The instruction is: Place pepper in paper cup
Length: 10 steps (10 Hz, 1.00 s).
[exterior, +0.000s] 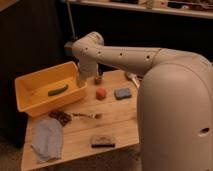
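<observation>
gripper (81, 80) at centre-left, jaws spread and empty, over the right wall of the yellow plastic bin (35, 92), probably lining up on the slim green pepper (57, 91) inside.

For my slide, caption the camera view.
Robot gripper hangs at the yellow bin's right wall; the pepper lies inside the bin.

dim room | shelf (150, 10) at 12 o'clock | dark panel (30, 40) at 10 | wooden table (120, 122) center | greyish floor (9, 156) at 7

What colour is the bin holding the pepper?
The bin is yellow, camera view; the gripper hangs at its rim.
</observation>
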Available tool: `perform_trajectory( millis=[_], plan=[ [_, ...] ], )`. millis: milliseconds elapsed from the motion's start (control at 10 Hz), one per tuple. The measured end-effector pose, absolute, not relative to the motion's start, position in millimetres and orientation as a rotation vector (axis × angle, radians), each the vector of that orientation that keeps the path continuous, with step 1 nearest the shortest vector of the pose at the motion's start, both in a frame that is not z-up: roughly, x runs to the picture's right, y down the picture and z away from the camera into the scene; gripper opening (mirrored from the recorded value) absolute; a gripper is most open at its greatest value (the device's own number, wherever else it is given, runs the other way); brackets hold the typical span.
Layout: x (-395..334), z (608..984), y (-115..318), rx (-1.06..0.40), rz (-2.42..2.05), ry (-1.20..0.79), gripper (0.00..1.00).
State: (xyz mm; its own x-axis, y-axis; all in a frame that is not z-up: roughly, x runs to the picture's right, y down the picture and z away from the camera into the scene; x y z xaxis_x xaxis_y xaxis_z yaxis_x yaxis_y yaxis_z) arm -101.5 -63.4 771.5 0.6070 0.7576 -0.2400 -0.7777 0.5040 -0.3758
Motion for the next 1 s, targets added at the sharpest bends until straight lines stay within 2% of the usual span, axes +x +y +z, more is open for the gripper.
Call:
perform_trajectory(
  millis=[200,500,1000],
  plan=[
    [-102.0,778.9,-85.0,-0.44,0.87,-0.007,0.65],
    [-101.7,781.2,-88.9,-0.435,0.851,-0.032,0.65],
    [-139.5,791.3,-112.4,-0.538,0.641,-0.387,0.65]
  ],
)
